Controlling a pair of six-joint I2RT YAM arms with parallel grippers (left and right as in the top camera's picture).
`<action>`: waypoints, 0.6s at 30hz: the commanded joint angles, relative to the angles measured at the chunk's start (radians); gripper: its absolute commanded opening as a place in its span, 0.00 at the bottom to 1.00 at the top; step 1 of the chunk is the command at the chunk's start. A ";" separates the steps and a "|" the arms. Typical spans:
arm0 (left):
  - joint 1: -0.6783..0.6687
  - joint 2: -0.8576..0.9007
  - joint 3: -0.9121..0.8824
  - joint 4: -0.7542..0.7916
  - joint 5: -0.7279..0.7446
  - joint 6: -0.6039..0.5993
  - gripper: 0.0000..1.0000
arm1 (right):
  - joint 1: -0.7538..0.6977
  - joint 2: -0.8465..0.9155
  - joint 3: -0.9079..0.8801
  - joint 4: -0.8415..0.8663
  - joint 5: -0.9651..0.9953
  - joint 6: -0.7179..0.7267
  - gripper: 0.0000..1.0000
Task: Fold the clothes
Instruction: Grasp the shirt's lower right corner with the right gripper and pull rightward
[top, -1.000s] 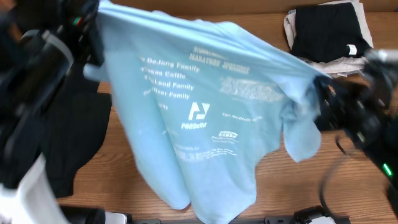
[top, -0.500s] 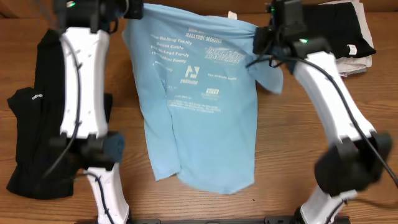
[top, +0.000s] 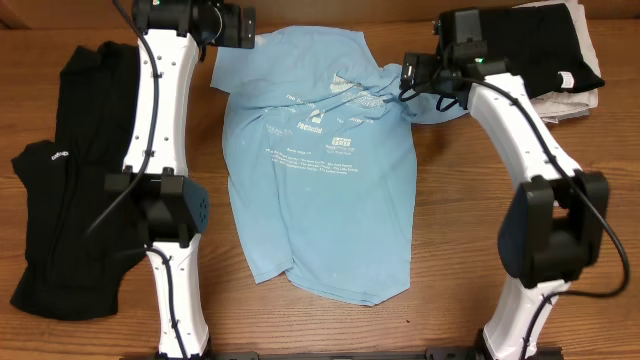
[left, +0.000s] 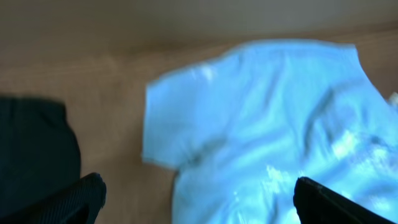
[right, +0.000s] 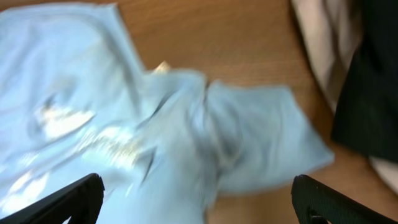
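The clothes, a light blue T-shirt (top: 320, 190) with small white print, lie spread on the wooden table with the printed side up, the collar end rumpled at the far side. My left gripper (top: 247, 27) hovers open high beside the shirt's left shoulder; in the left wrist view its fingers (left: 74, 199) stand wide apart over the sleeve (left: 186, 124). My right gripper (top: 408, 76) is open over the bunched right sleeve (right: 261, 143), and nothing sits between its fingertips (right: 68, 202).
A black garment (top: 60, 200) lies spread on the left of the table beside the left arm. A pile of black and white clothes (top: 535, 55) sits at the far right corner, close to the right arm.
Both grippers held the shirt up by its shoulders, lowered it toward the far side and opened. The shirt now lies on the table, free of both.
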 joint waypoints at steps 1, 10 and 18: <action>0.003 -0.158 0.019 -0.090 0.089 -0.014 1.00 | 0.005 -0.177 0.048 -0.080 -0.129 0.007 1.00; 0.003 -0.311 0.019 -0.362 0.117 -0.014 1.00 | 0.029 -0.311 0.036 -0.463 -0.240 0.027 1.00; 0.004 -0.315 0.018 -0.430 0.062 -0.014 1.00 | 0.148 -0.311 -0.245 -0.476 -0.237 0.140 1.00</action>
